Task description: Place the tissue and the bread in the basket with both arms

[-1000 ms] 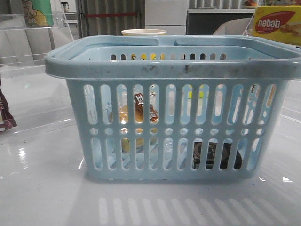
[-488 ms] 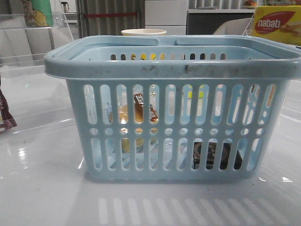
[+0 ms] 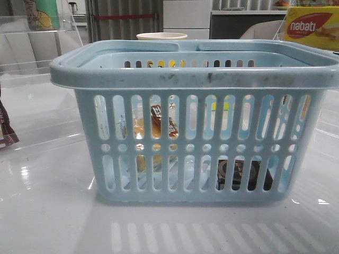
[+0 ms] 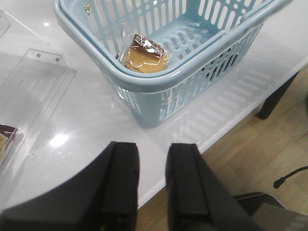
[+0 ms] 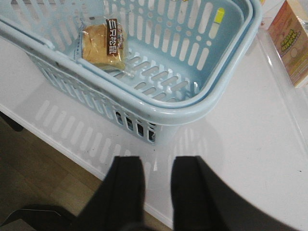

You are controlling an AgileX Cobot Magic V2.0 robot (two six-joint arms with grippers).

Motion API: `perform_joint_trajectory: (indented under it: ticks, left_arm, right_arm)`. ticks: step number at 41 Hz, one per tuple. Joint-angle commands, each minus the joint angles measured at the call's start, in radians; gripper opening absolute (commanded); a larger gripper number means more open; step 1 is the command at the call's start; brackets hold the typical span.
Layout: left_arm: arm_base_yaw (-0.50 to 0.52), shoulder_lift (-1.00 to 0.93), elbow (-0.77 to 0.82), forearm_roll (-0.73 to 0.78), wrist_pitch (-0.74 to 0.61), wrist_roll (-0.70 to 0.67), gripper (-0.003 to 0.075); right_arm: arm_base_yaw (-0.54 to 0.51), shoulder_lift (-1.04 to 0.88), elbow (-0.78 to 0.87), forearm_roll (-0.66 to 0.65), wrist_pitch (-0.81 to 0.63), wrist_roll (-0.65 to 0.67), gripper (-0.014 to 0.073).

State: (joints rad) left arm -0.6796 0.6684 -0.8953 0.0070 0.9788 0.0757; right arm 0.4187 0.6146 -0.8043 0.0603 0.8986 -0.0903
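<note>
The light-blue basket (image 3: pixel 196 76) stands mid-table. Inside it, the bread (image 3: pixel 154 127) shows through the slots on the left, and the dark tissue (image 3: pixel 244 174) lies low on the basket floor at the right. In the left wrist view the bread (image 4: pixel 144 54) lies in the basket (image 4: pixel 144 86). My left gripper (image 4: pixel 152 147) is open and empty, over the table's front edge, well short of the basket. In the right wrist view the bread (image 5: pixel 102 42) lies in the basket (image 5: pixel 192 108), and the tissue (image 5: pixel 139 129) shows only as dark patches through the slots. My right gripper (image 5: pixel 158 161) is open and empty, back from the basket.
A yellow-red nabati box (image 3: pixel 312 26) stands at the back right and a pale cup (image 3: pixel 161 36) behind the basket. A maroon snack packet (image 3: pixel 6 129) lies at the far left. A clear acrylic stand (image 4: pixel 33 82) sits left of the basket. The table edge (image 5: pixel 72 149) is near both grippers.
</note>
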Motion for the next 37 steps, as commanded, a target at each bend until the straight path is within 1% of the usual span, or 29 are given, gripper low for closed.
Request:
perform_joint_trajectory:
  ticks: [1,3,5,28,31,33,34,35,37]
  left_arm:
    - [0.0,0.0,-0.025,0.001,-0.076,-0.008,0.0122]
    - [0.0,0.0,-0.025,0.001,-0.076,-0.008,0.009]
    - [0.0,0.0,-0.025,0.001,-0.076,-0.008,0.0094]
    - [0.0,0.0,-0.023,0.001,-0.076,-0.008,0.0093]
    - [0.02,-0.007,-0.014,-0.001,-0.079,-0.001,0.0093]
    - [0.056,-0.018,0.003,-0.001,-0.107,-0.001,0.0093]
    - [0.081,-0.029,0.021,-0.001,-0.145,-0.001,0.0093]
    - [0.103,-0.042,0.04,-0.001,-0.185,-0.001,0.0093]
    - [0.166,-0.077,0.096,-0.007,-0.319,-0.001,0.0093]
  right_arm:
    - [0.001,0.002,-0.024,-0.004,-0.062,-0.012,0.0115]
    - [0.001,0.002,-0.024,-0.004,-0.058,-0.012,0.0079]
    - [0.001,0.002,-0.024,-0.004,-0.056,-0.012,0.0053]
    - [0.001,0.002,-0.024,-0.003,-0.04,-0.012,0.0055]
    - [0.001,0.002,-0.024,-0.003,-0.04,-0.012,0.0055]
    - [0.001,0.002,-0.024,-0.003,-0.038,-0.012,0.0055]
    - [0.001,0.002,-0.024,-0.003,-0.038,-0.012,0.0055]
    - [0.001,0.002,-0.024,-0.003,-0.038,-0.012,0.0055]
    - [0.001,0.002,-0.024,-0.003,-0.037,-0.012,0.0055]
